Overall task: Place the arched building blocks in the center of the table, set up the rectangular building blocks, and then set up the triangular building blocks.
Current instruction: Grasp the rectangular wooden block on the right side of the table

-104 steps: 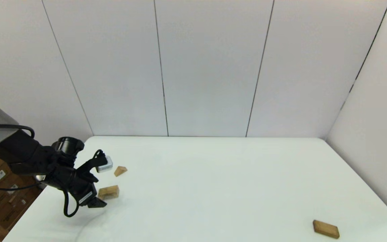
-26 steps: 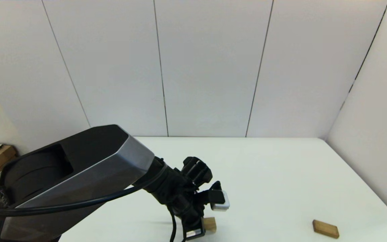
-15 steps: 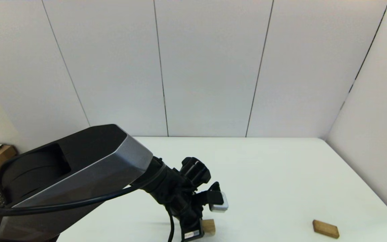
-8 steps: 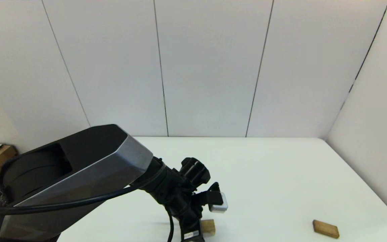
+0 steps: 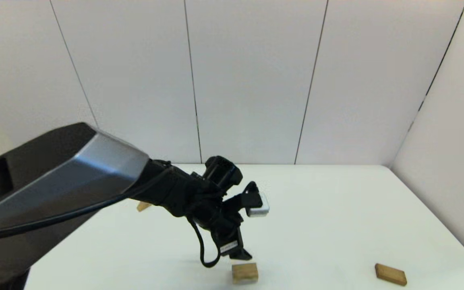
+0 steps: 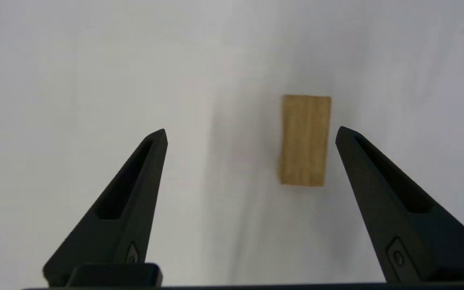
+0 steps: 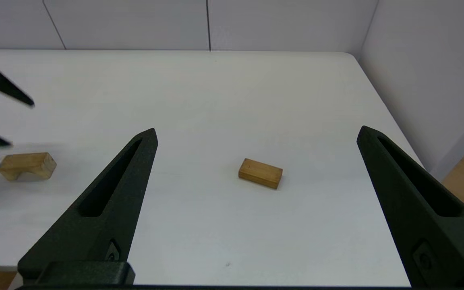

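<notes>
Risen, left gripper [image 5: 243, 254] hangs open above arched block [image 5: 244, 272].

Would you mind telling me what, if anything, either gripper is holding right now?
Nothing: the left gripper hangs open above the arched block, and the right gripper is open too.

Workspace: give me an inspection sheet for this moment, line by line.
Surface: white table, smooth.
Job's things: arched block standing alone on its legs; rectangular block lying flat, right side; triangular block far left, partly hidden.
Clutter: nothing seen.
Grippers: left gripper open, above the arched block, not touching; right gripper open, empty.
Cables: black cable looped along the left arm.
Surroundings: white panel walls.
</notes>
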`<state>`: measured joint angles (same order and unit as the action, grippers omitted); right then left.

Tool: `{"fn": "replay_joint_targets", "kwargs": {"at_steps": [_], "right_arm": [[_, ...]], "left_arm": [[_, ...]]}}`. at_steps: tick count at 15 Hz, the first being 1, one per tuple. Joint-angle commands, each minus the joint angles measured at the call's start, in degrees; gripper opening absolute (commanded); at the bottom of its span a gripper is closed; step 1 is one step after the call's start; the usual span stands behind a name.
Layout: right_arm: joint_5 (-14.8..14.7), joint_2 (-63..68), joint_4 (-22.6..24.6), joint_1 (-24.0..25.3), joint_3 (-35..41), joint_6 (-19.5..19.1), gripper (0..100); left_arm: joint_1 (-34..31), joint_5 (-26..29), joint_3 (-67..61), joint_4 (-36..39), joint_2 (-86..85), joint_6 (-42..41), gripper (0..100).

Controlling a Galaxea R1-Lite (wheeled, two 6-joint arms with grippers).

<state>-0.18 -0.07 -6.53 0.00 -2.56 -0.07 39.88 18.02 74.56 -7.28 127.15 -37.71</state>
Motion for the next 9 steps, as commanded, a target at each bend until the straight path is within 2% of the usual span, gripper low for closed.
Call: {"fn": "replay_joint_targets", "kwargs": {"at_steps": [1, 5, 6, 7, 8, 9], "right_arm": [[0.01, -0.01, -0.06, 0.0, 0.01, -0.01, 100], [0.01, -0.01, -0.06, 0.0, 0.01, -0.01, 100], [0.01, -0.01, -0.06, 0.0, 0.01, -0.01, 100], [0.01, -0.01, -0.06, 0.0, 0.01, -0.01, 100], [-0.08, -0.01, -0.06, 0.0, 0.01, -0.01, 100], [-0.08, -0.01, -0.06, 0.0, 0.01, -0.01, 100]], "left_arm": [[-5.51, -0.18, -0.03, -0.19, -20.18, 1.76, 100], [-10.08, -2.11, -5.12, -0.81, -43.48, 10.46, 100], [-10.43, -5.54, -6.35, -0.72, -49.28, 14.94, 100], [-10.43, -12.66, -8.29, -0.72, -56.22, 20.48, 100], [-10.52, -15.38, -9.08, -0.72, -58.33, 22.24, 100], [-10.43, -23.91, -12.86, -0.72, -65.45, 25.23, 100]]}}
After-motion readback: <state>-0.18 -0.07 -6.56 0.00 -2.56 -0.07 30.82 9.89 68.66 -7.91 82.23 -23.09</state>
